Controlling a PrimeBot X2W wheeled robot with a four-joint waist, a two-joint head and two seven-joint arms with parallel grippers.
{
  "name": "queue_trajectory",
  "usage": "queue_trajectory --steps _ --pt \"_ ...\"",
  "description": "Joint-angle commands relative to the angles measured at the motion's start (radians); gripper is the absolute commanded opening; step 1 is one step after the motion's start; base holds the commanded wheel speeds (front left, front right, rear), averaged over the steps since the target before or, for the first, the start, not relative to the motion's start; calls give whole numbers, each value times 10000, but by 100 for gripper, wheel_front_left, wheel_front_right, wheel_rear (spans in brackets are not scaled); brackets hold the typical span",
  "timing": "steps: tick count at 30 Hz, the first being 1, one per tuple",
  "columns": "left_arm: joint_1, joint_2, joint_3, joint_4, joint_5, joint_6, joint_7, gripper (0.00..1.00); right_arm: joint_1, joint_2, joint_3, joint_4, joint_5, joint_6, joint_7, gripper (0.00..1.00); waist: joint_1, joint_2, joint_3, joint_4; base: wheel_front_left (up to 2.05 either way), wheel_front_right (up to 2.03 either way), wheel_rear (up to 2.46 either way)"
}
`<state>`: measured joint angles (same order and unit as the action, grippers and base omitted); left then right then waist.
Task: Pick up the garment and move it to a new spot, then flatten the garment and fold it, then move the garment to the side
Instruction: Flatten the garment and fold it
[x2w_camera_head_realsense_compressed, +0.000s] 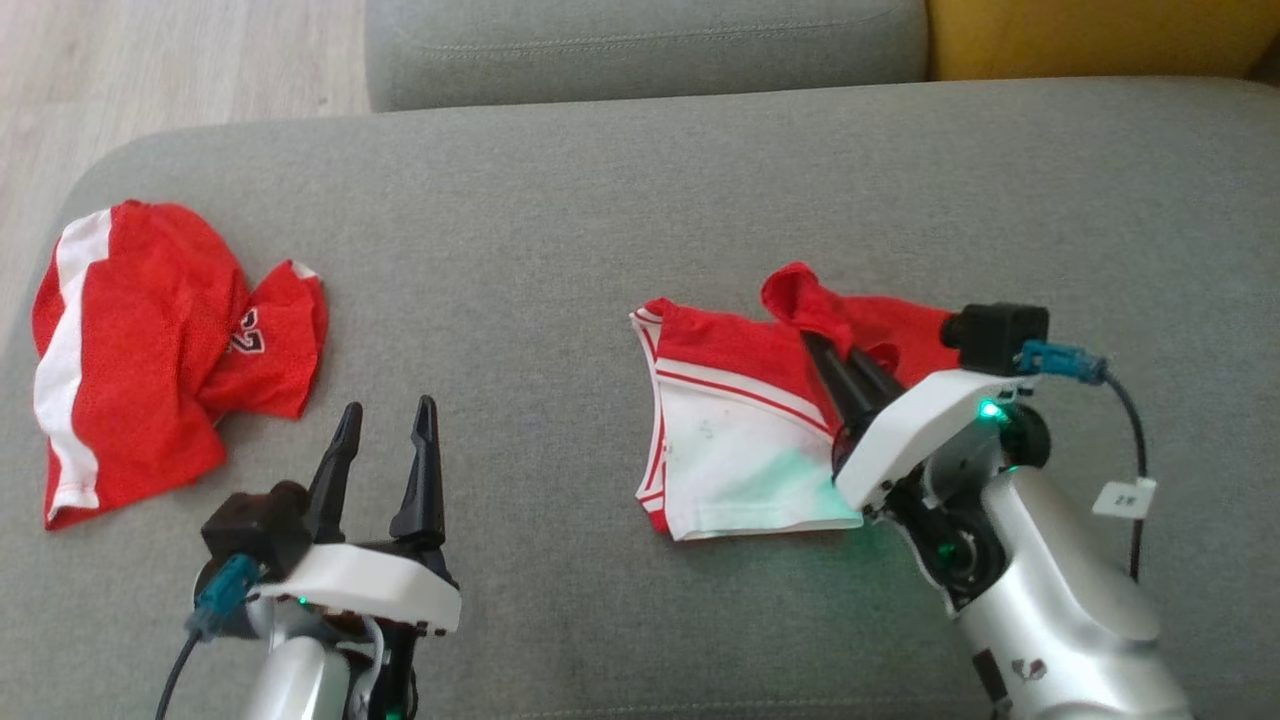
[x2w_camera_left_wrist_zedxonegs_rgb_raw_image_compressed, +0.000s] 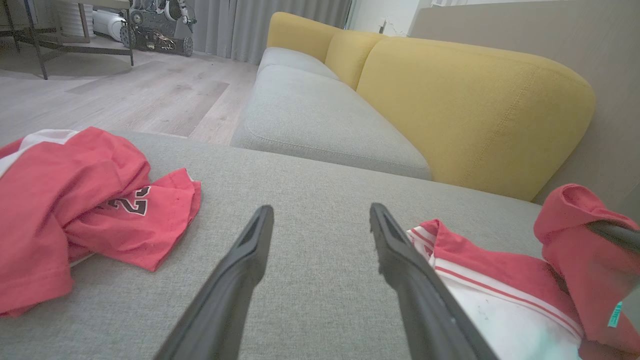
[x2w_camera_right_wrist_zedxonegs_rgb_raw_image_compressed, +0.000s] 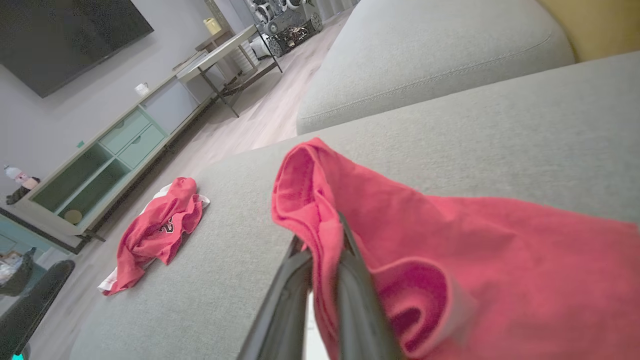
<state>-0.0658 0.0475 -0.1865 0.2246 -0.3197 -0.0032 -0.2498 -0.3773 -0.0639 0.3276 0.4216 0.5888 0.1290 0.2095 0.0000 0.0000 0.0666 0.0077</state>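
The garment (x2w_camera_head_realsense_compressed: 740, 440) is a red and white piece with striped trim, lying partly folded on the grey sofa seat (x2w_camera_head_realsense_compressed: 560, 230) right of centre. My right gripper (x2w_camera_head_realsense_compressed: 822, 350) is shut on a raised red fold at its far edge; in the right wrist view the red cloth (x2w_camera_right_wrist_zedxonegs_rgb_raw_image_compressed: 450, 235) drapes over the closed right gripper (x2w_camera_right_wrist_zedxonegs_rgb_raw_image_compressed: 322, 240). My left gripper (x2w_camera_head_realsense_compressed: 390, 410) stands open over bare seat left of the garment, nothing between its fingers (x2w_camera_left_wrist_zedxonegs_rgb_raw_image_compressed: 240, 270). In the left wrist view the garment (x2w_camera_left_wrist_zedxonegs_rgb_raw_image_compressed: 500, 280) lies at the lower right.
A second red jersey (x2w_camera_head_realsense_compressed: 140, 350) with a white stripe and a number lies crumpled near the seat's left edge, also seen as a red heap (x2w_camera_left_wrist_zedxonegs_rgb_raw_image_compressed: 60, 200) (x2w_camera_right_wrist_zedxonegs_rgb_raw_image_compressed: 155, 230). Yellow backrest cushions (x2w_camera_left_wrist_zedxonegs_rgb_raw_image_compressed: 475, 100) rise behind. Wooden floor (x2w_camera_head_realsense_compressed: 150, 60) lies beyond the left edge.
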Motion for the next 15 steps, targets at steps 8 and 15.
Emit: queue_trajectory --steps 8,15 --pt "-391 28 185 -277 -25 17 -120 100 -498 136 1283 519 1024 17 -1247 0 0 0 261 244 0 0 0" --pt "-495 28 104 -198 -69 -7 -120 100 -874 136 2298 1235 2247 17 -2118 100 0 0 407 361 0 0 0"
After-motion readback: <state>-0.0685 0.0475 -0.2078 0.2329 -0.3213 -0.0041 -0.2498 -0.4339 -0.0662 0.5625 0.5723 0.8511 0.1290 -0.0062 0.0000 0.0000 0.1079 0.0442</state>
